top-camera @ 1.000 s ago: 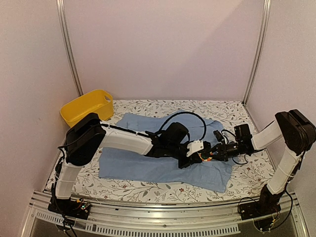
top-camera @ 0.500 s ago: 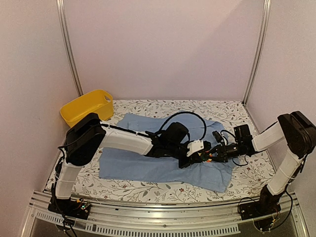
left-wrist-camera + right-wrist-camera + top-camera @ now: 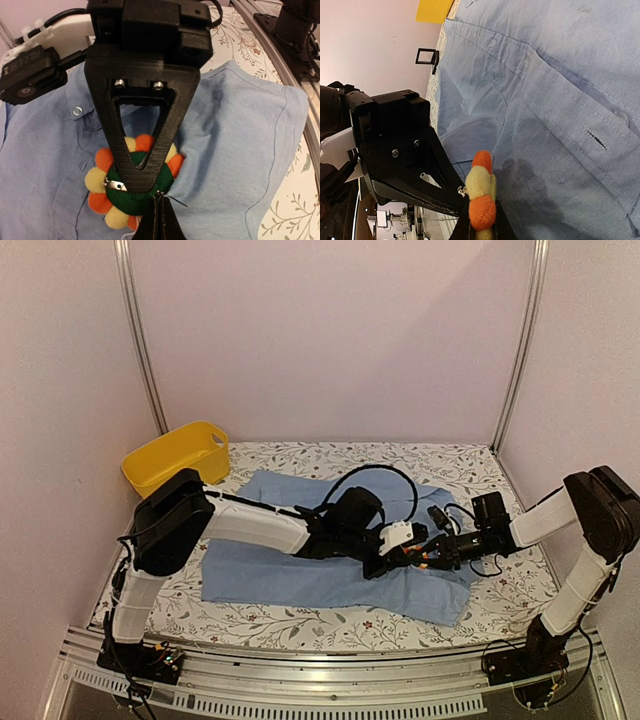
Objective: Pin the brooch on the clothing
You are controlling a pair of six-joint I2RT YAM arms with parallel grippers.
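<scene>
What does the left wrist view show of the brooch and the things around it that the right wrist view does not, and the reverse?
Only the left wrist view shows the brooch from behind: a green backing with a metal clasp. Only the right wrist view shows a buttonhole, the yellow basin and a small black box. Both show the blue shirt and the brooch's orange and yellow petals, held in the right end effector.

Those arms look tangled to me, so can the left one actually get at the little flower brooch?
Likely yes: the left gripper sits shut at the edge of the brooch, though the right gripper clamps across its middle.
</scene>
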